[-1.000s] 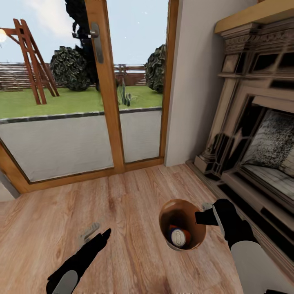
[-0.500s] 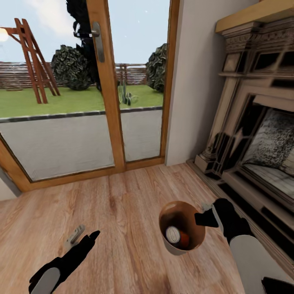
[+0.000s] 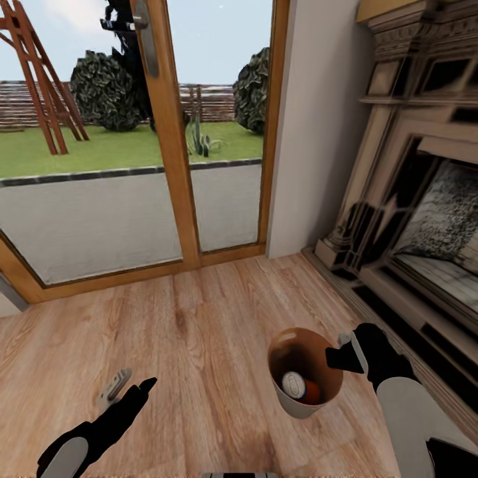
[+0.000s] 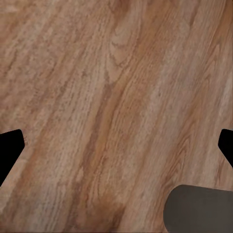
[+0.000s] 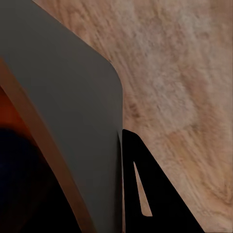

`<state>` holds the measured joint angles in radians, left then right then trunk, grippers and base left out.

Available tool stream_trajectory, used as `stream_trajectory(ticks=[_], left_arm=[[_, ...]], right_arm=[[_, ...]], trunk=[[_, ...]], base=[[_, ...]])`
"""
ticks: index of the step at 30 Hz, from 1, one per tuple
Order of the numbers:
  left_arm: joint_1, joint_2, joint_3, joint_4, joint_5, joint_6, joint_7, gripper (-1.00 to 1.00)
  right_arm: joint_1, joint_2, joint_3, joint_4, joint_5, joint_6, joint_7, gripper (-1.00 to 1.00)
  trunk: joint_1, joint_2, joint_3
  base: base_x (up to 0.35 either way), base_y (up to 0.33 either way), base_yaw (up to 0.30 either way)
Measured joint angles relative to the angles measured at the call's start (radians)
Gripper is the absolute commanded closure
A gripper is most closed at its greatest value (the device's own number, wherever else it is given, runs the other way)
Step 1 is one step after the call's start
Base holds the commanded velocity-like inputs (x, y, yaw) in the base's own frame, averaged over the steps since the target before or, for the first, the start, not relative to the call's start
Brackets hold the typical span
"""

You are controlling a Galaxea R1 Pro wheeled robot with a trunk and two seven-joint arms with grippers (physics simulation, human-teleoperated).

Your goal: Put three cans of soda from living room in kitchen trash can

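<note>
I'm in the living room, facing the glass doors (image 3: 133,166) with the carved fireplace (image 3: 411,199) off to my right. My right gripper (image 3: 342,355) is pinched onto the rim of the tash can (image 3: 292,401), one finger outside its grey wall (image 5: 73,121), and the bucket hangs off the wooden floor (image 3: 199,332) in my grip. Down inside it I can see a silver can top (image 3: 293,384) with orange beside it (image 3: 312,393); that's at least one can of soda aboard, maybe more, but I cannot count three from here. My left gripper (image 3: 126,392) hangs low over bare floorboards, fingers spread wide, carrying nothing.

So where does that leave me? Cans are collected as far as I can judge, at least in part. What's left, I reckon, is the trip: carry this bucket out of here and into the kitchen, then set it down. If a can is missing, that comes first.
</note>
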<state>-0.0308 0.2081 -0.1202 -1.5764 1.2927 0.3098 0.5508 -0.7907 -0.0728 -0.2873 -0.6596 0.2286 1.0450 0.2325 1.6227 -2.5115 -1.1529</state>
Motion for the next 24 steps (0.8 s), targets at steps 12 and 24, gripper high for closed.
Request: stream_trajectory(ticks=[12,24], left_arm=[[0.0,0.001,-0.001,0.001,0.0,0.0,-0.001,-1.0],[0.0,0.001,-0.002,0.0,0.002,0.0,-0.003,-1.0]], right_arm=[[0.001,0.002,-0.002,0.002,-0.004,0.0,-0.004,1.0],[0.001,0.004,-0.003,0.002,-0.028,0.002,0.001,-1.0]], trunk=[[0.005,-0.003,-0.046],[0.008,-0.005,-0.073]], base=[[0.0,0.0,0.0],[0.0,0.0,0.0]])
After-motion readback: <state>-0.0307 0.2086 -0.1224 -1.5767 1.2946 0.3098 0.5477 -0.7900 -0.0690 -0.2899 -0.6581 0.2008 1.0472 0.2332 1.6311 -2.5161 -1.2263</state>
